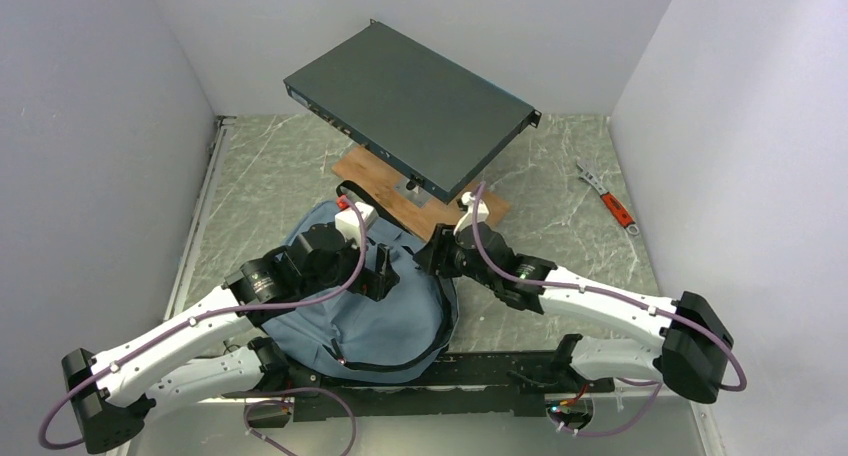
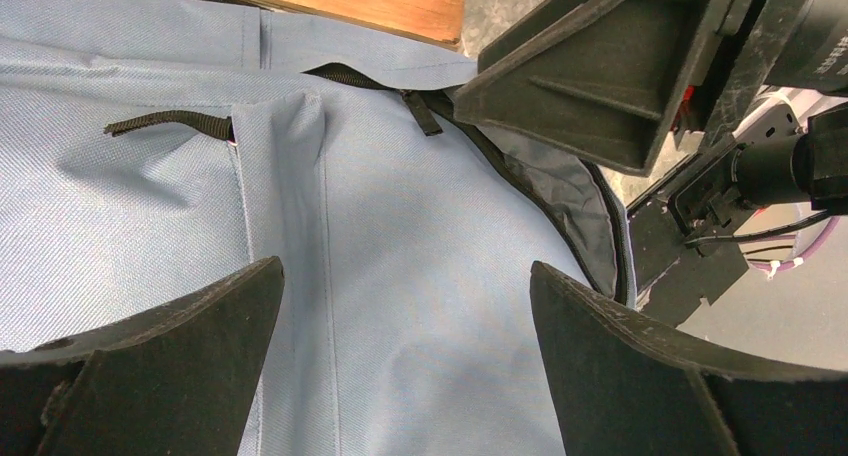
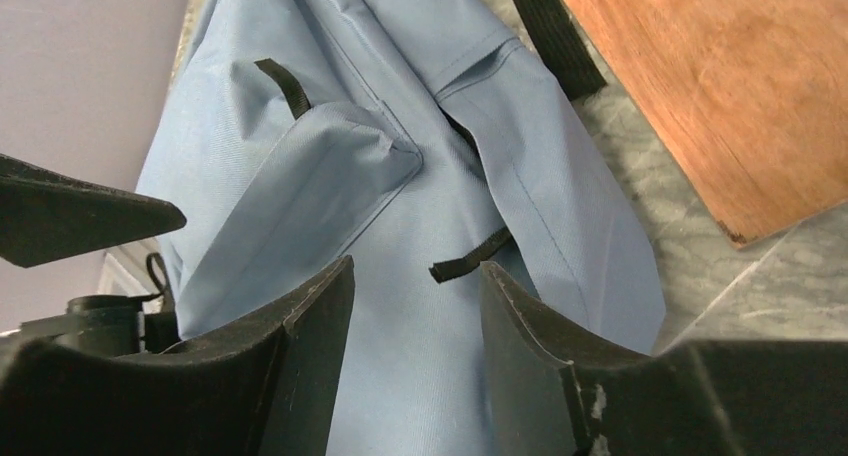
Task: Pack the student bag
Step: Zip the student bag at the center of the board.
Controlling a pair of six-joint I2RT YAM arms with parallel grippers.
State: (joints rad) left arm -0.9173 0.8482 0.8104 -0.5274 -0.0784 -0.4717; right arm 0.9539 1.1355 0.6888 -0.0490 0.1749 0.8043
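Note:
The student bag (image 1: 385,321) is soft blue-grey fabric with black zipper lines and lies flat between the two arms. My left gripper (image 1: 384,273) hangs over the bag's upper middle. In the left wrist view its jaws (image 2: 405,271) are wide open with bare fabric (image 2: 400,226) below them. The zipper opening with dark lining (image 2: 575,201) lies to its right. My right gripper (image 1: 437,255) is at the bag's upper right edge. In the right wrist view (image 3: 418,266) it is partly open over the fabric (image 3: 420,356), next to a black pull tab (image 3: 470,257), gripping nothing that I can see.
A dark flat metal box (image 1: 410,101) rests tilted on a wooden board (image 1: 395,188) just behind the bag. The board also shows in the right wrist view (image 3: 720,86). A red-handled wrench (image 1: 610,201) lies at the right. Grey walls close in both sides and the back.

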